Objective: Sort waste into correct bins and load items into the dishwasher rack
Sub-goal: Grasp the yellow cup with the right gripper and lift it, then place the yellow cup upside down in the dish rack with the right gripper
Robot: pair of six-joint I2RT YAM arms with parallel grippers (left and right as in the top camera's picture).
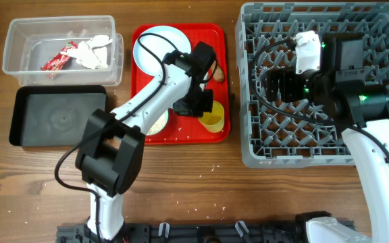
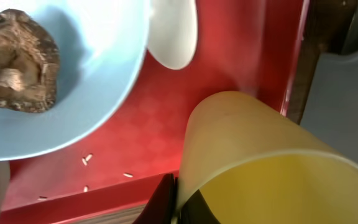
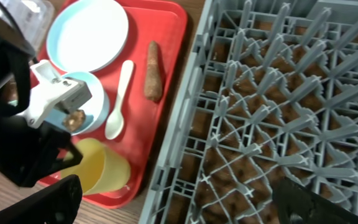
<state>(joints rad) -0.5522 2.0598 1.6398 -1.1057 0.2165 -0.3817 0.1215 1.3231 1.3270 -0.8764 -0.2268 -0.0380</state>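
Closest, the small yellow plastic cup (image 2: 253, 155) fills the left wrist view, standing mouth-up with its long axis about vertical, on the corner of the flat red serving tray (image 2: 229, 50) nearest the large grey plastic dishwasher rack (image 3: 278, 93). The jaws of the left gripper (image 2: 178, 202) appear closed on its wall, one finger inside, likely so it lifts out upright. Over the rack hangs the right gripper (image 3: 176, 190), jaws spread and empty, probably waiting.

Bright even light w/ soft shadows; left-wrist yellow cup (image 2: 272, 155) blurry.
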